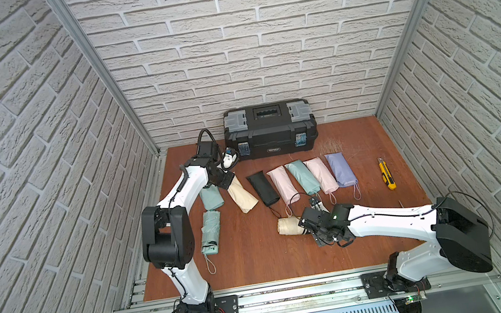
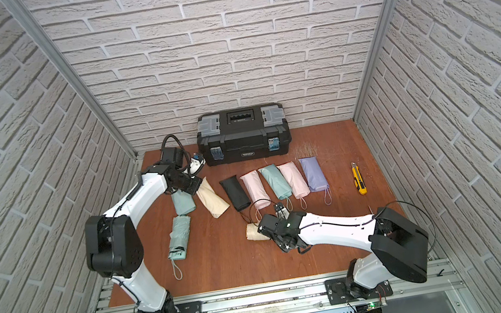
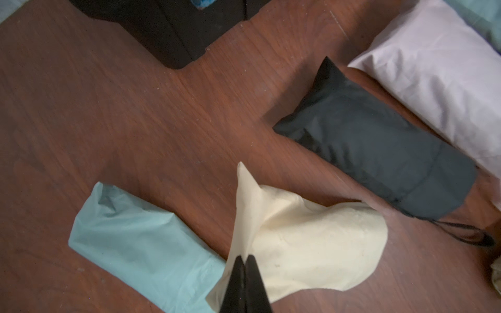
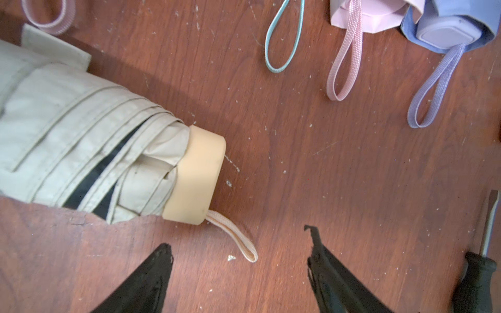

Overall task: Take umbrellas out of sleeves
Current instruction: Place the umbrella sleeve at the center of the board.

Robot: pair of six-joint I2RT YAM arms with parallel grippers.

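Over the brown table [image 1: 259, 259], pinching the cream sleeve [image 3: 311, 244] toward 10 o'clock in the pressed-together left gripper [image 3: 245, 260], holding the right gripper [image 4: 235, 237] spread beside the bare cream umbrella [image 4: 81, 141] near 6 o'clock, ideally laying that sleeve flat.

Surface: scratched red-brown wood-grain tabletop [image 1: 259, 259]. Beside my right fingers [image 4: 151, 273]: bare cream folded umbrella [image 4: 81, 141], with a black-handled screwdriver [image 4: 477, 281] on their other side. Beyond the tips, stuffed fabric pouches in a row: black pouch [image 1: 263, 188], pink pouch [image 1: 282, 183], mint pouch [image 1: 302, 177], second pink pouch [image 1: 322, 174], lavender pouch [image 1: 341, 169], then a yellow utility knife [image 1: 386, 173]. At my left fingers [image 3: 235, 284]: limp cream fabric sleeve [image 3: 311, 244], flat mint sleeve [image 3: 135, 244] just beside it, bare mint folded umbrella [image 1: 211, 233] near. Black plastic toolbox [image 1: 269, 128] beyond.
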